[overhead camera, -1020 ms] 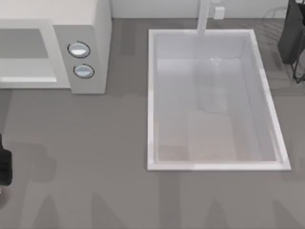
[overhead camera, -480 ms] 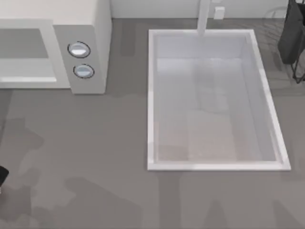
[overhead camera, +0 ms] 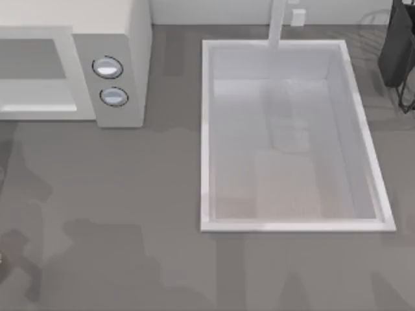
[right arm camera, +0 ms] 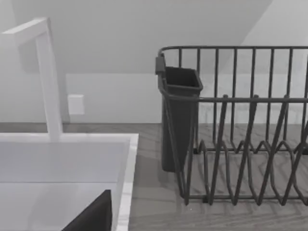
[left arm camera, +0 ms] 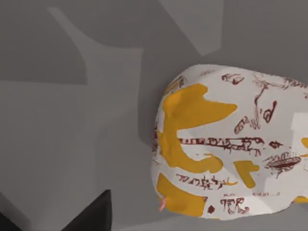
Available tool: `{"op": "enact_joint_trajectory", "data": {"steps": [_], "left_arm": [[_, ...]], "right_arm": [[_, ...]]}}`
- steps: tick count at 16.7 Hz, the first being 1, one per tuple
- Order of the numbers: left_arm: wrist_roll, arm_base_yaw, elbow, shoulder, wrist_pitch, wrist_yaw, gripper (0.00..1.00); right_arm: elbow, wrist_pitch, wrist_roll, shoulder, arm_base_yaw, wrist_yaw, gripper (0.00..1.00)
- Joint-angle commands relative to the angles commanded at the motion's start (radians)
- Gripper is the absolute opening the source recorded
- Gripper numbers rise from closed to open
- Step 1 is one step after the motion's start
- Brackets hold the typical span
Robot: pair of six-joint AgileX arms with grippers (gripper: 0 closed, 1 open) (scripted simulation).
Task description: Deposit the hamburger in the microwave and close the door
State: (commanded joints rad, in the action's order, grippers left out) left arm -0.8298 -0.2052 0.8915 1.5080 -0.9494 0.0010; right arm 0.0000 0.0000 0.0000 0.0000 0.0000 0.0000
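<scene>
Grey countertop (overhead camera: pixel 142 214) ran across the whole scene from above, crossed by soft, blocky shadows toward the near left. On the right half sat the largest thing, a white rectangular sink (overhead camera: pixel 206 136), its basin pale and its faucet (overhead camera: pixel 277 23) rising from the far rim. At the far left stood the microwave (overhead camera: pixel 133 39), off-white, with its grey cavity (overhead camera: pixel 32 59) open toward me and two round silver-blue knobs (overhead camera: pixel 107 67) stacked on the side panel to the right of that cavity. I could not make out the door from above. At the far right corner a dark wire dish rack (overhead camera: pixel 397 45) stood beside the sink; the right wrist camera showed the same rack (right arm camera: pixel 250 139) with a dark cutlery cup (right arm camera: pixel 179 115) hung on its end, close to the sink's rim (right arm camera: pixel 127 173) and the white faucet post (right arm camera: pixel 48 82).

From the left wrist camera I saw the hamburger (left arm camera: pixel 231 144) lying on the grey counter: a rounded white wrapped lump with yellow patches and dark red scribbled print. It lay close under that camera, apart from the microwave as far as I could judge.

A dark fingertip (left arm camera: pixel 91 216) of the left arm showed near the wrapper without touching it, holding nothing I could see; how far the fingers stood apart I could not tell. A matching dark fingertip (right arm camera: pixel 94 214) showed for the right arm over the sink's far right corner, its opening likewise unclear.
</scene>
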Motion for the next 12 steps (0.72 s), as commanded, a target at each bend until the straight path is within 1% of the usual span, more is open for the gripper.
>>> {"op": "enact_joint_trajectory", "data": {"steps": [6, 8, 12], "left_arm": [[0.002, 0.004, -0.013, 0.007, 0.018, 0.000, 1.00], [0.001, 0.002, -0.042, 0.039, 0.075, 0.000, 1.00], [-0.003, -0.001, -0.128, 0.133, 0.273, 0.000, 1.00]], "right_arm": [[0.000, 0.000, 0.000, 0.000, 0.000, 0.000, 1.00], [0.000, 0.000, 0.000, 0.000, 0.000, 0.000, 1.00], [0.000, 0.000, 0.000, 0.000, 0.000, 0.000, 1.00]]}}
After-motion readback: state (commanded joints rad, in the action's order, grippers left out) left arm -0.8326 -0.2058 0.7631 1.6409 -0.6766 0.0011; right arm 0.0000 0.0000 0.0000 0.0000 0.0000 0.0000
